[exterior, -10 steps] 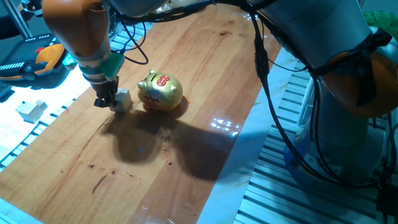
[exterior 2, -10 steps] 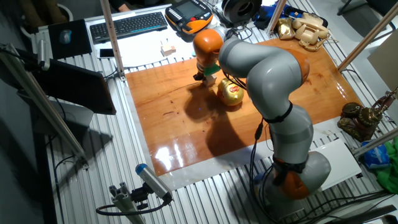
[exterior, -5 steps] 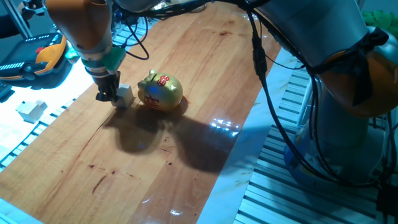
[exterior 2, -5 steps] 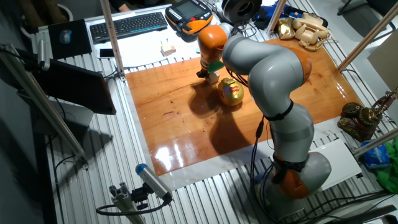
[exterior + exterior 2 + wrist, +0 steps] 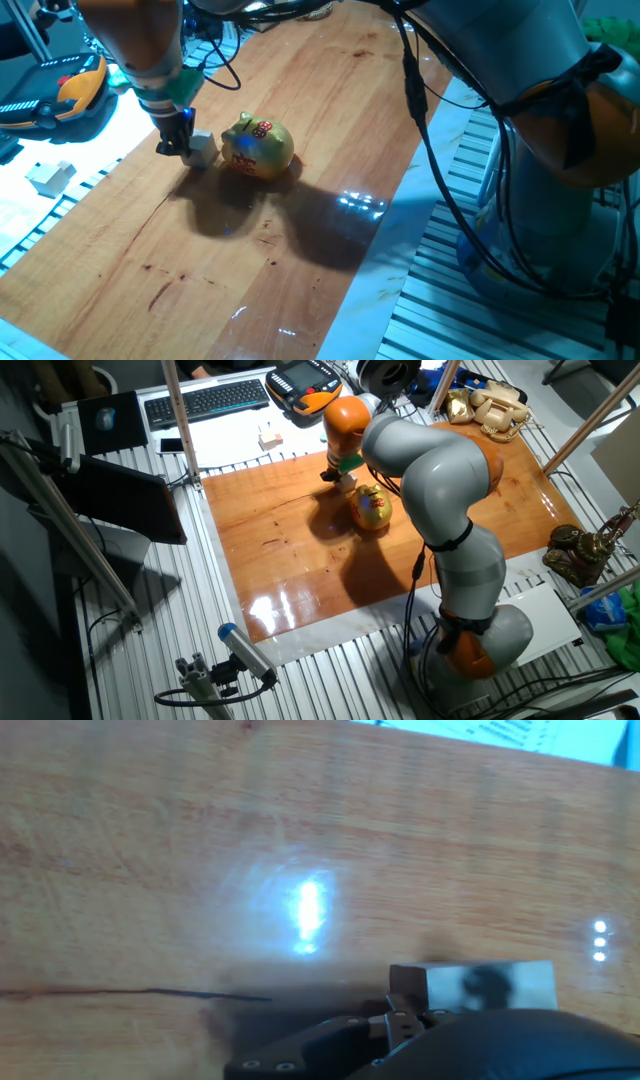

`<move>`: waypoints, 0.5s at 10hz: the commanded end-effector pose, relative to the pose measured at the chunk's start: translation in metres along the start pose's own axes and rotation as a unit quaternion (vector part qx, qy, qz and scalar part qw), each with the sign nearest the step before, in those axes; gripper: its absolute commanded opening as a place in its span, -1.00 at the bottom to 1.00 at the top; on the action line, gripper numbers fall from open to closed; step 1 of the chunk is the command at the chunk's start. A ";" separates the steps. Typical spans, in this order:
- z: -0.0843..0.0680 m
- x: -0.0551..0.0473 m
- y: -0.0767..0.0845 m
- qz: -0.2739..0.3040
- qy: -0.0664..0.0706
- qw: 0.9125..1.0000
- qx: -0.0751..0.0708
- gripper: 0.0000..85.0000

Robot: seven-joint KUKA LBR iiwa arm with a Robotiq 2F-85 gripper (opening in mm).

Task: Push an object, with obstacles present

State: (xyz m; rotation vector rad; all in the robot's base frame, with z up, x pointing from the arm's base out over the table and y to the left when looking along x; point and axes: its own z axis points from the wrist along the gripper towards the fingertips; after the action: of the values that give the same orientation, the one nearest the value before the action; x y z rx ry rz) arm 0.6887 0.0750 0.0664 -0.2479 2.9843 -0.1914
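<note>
The small pale beige cube (image 5: pixel 204 149) sits on the wooden table just left of the golden piggy bank (image 5: pixel 260 148), with a narrow gap between them. My gripper (image 5: pixel 172 148) stands upright, fingers shut and tips low at the table, touching the cube's left side. In the other fixed view the gripper (image 5: pixel 333 476), cube (image 5: pixel 347 485) and pig (image 5: pixel 372 508) sit near the table's far edge. In the hand view the cube (image 5: pixel 490 986) shows pale at the lower right, next to the dark fingers (image 5: pixel 400 1025).
A whiter block (image 5: pixel 48 177) lies off the wood on the left shelf, near an orange and black pendant (image 5: pixel 60 95). A keyboard (image 5: pixel 205 400) and a golden telephone (image 5: pixel 485 405) lie beyond the far edge. Cables hang from the arm above the table.
My gripper has moved toward the table's far side, sliding the cube along with it, past the pig's left flank. The pig has hardly moved.
</note>
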 end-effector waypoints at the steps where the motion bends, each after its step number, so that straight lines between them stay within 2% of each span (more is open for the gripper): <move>1: -0.001 -0.001 -0.003 0.002 0.002 1.000 0.004 -1.00; 3: 0.000 0.001 -0.007 0.006 0.002 1.000 0.009 -1.00; 5: 0.001 0.002 -0.014 0.014 0.002 1.000 0.007 -1.00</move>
State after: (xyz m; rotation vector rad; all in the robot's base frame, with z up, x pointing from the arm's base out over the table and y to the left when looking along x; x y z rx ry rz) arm 0.6887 0.0602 0.0669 -0.2010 2.9890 -0.2081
